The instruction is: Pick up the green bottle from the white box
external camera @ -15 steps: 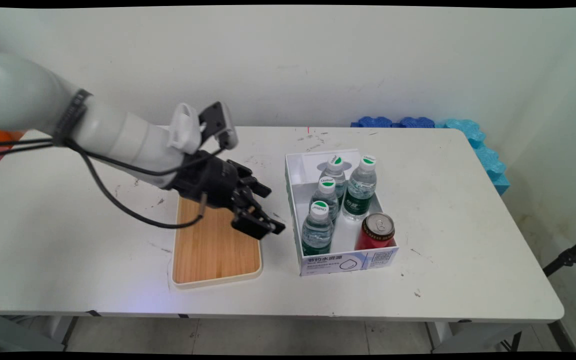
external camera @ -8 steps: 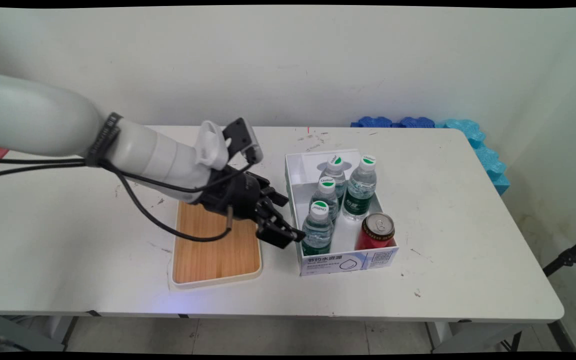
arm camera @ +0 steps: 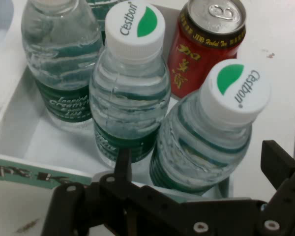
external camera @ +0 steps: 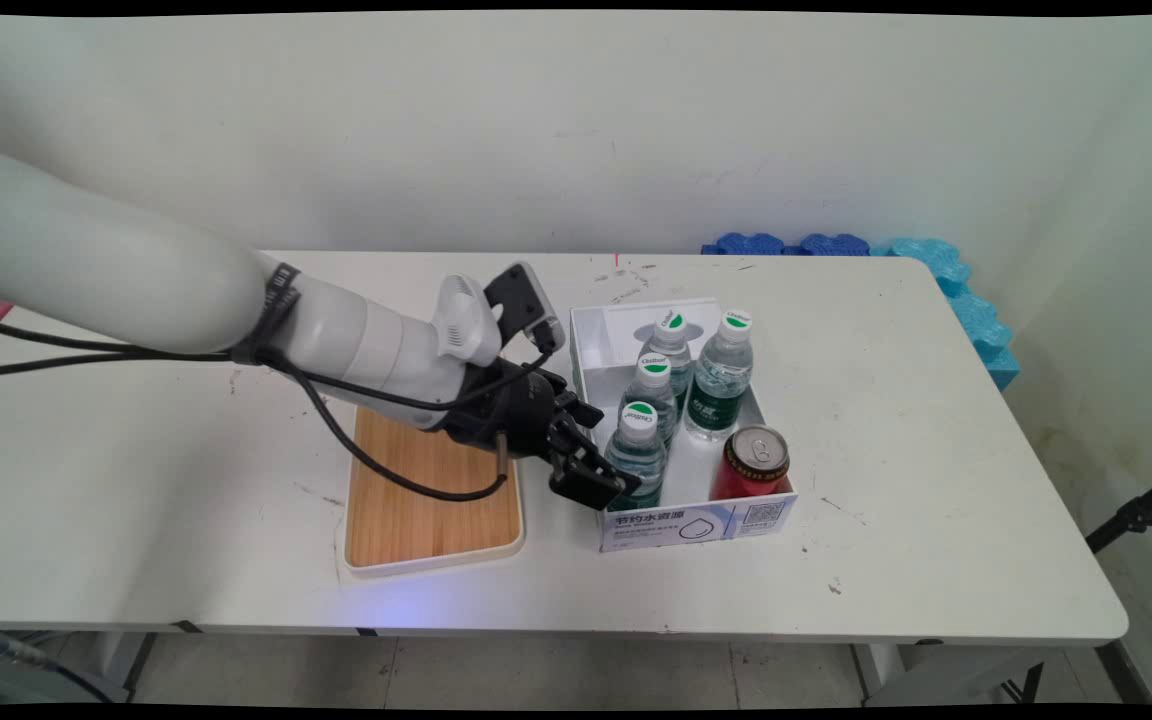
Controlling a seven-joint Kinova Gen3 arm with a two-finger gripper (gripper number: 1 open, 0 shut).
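The black gripper (external camera: 604, 478) sits low at the near left corner of the white box (external camera: 681, 522), its fingers spread wide with nothing between them but the nearest water bottle (external camera: 635, 452); in the hand view one finger (arm camera: 123, 164) rises left of that bottle (arm camera: 206, 132) and the other (arm camera: 278, 164) to its right, neither visibly touching it.

The box stands right of centre on the white table (external camera: 936, 450); it holds four water bottles with white caps marked green, and one red can (external camera: 753, 465) (gold-rimmed, at the box's near right corner). Behind the nearest bottle stands a second bottle (external camera: 652, 392), then a third bottle (external camera: 671, 340); a fourth bottle (external camera: 722, 375) stands to their right, behind the can. All stand upright.

A wooden tray (external camera: 431, 510) with a pale rim lies flat just left of the box; the arm passes over its far end; black cables (external camera: 376, 455) hang from the arm above it.

Blue foam pieces (external camera: 946, 270) lie along the table's far right edge, against the wall.
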